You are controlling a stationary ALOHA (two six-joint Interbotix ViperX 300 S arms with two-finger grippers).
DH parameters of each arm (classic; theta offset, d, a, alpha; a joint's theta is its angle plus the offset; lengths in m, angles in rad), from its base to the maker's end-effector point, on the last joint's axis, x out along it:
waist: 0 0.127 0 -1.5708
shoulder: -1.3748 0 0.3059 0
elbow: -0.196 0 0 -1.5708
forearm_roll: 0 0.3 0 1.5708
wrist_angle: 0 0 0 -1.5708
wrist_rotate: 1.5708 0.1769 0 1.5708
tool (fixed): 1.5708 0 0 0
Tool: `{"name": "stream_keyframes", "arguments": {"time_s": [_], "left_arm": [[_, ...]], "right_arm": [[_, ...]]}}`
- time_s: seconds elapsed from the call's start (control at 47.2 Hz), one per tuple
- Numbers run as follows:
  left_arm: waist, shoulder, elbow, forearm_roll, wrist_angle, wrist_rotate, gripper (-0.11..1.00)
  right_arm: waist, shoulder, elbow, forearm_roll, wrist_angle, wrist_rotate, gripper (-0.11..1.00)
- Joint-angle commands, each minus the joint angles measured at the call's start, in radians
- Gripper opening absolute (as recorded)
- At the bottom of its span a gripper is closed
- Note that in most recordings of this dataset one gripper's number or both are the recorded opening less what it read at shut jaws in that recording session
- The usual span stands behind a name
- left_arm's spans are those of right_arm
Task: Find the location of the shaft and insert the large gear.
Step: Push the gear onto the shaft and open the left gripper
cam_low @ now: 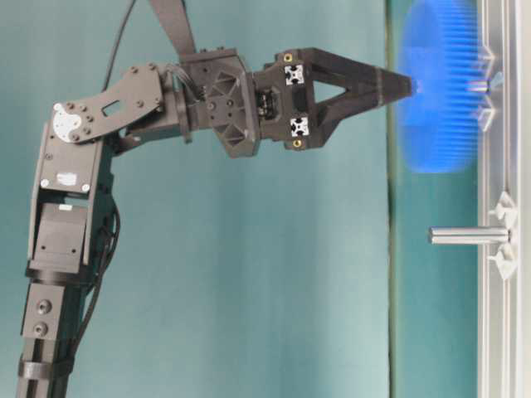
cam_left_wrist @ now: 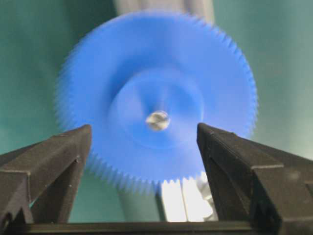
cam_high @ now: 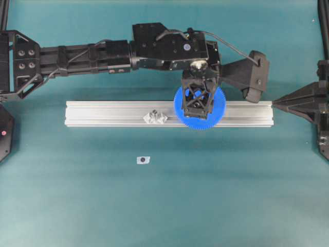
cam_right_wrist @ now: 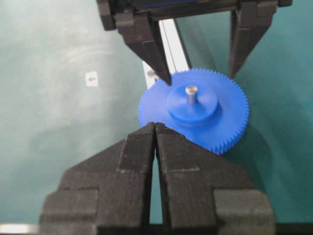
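The large gear (cam_high: 218, 110), a bright blue toothed disc, lies flat on the aluminium rail (cam_high: 103, 113) with the shaft (cam_right_wrist: 190, 90) poking up through its raised hub. In the left wrist view the gear (cam_left_wrist: 156, 63) is blurred and the shaft's silvery tip (cam_left_wrist: 157, 120) shows in its centre hole. My left gripper (cam_left_wrist: 144, 127) hangs open just above the gear, its fingers either side of the hub and touching nothing. My right gripper (cam_right_wrist: 155, 125) is shut and empty, level with the rail's right end and pointing at the gear.
A second upright pin (cam_low: 469, 235) with clear plastic pieces stands on the rail left of the gear. A small white tag (cam_high: 143, 160) lies on the green mat in front of the rail. The left arm stretches across the back of the table.
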Motion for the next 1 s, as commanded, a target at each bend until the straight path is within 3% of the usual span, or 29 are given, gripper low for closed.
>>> {"name": "stream_keyframes", "arguments": {"time_s": [0.0,0.975], "left_arm": [[0.0,-0.049,-0.026,0.005,-0.003,-0.002,0.85],[-0.012,-0.054,-0.067,0.005,0.02,-0.025,0.85]], "right_arm": [[-0.002,0.005,-0.012,0.0,-0.005,0.008,0.04],[-0.003,0.0,-0.011,0.0,-0.005,0.008,0.04]]}}
